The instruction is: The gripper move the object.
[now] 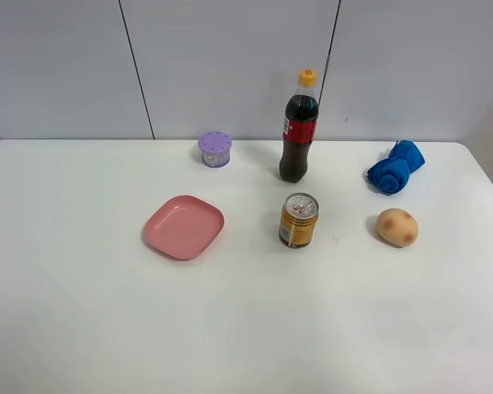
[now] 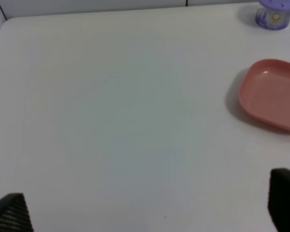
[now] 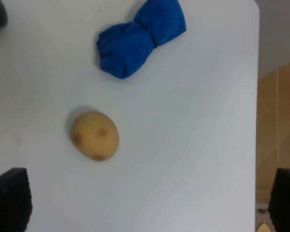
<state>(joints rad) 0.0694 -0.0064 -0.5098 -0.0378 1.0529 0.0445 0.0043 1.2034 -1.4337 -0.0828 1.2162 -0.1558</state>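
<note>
The cola bottle (image 1: 299,131), tall and clear with a red label and an orange-yellow cap, stands upright at the back middle of the white table (image 1: 82,328). No arm shows in the exterior high view. In the left wrist view my left gripper (image 2: 147,208) is open and empty, with its dark fingertips (image 2: 9,215) far apart over bare table, left of the pink plate. In the right wrist view my right gripper (image 3: 149,200) is open and empty, with its fingertips (image 3: 10,198) far apart, near the potato. The bottle is not clearly seen in either wrist view.
A gold drink can (image 1: 298,220) stands in front of the bottle. A pink plate (image 1: 183,226) and a purple cup (image 1: 215,149) lie to the left. A blue cloth (image 1: 395,167) and a potato (image 1: 396,227) lie to the right, near the table's right edge (image 3: 256,96).
</note>
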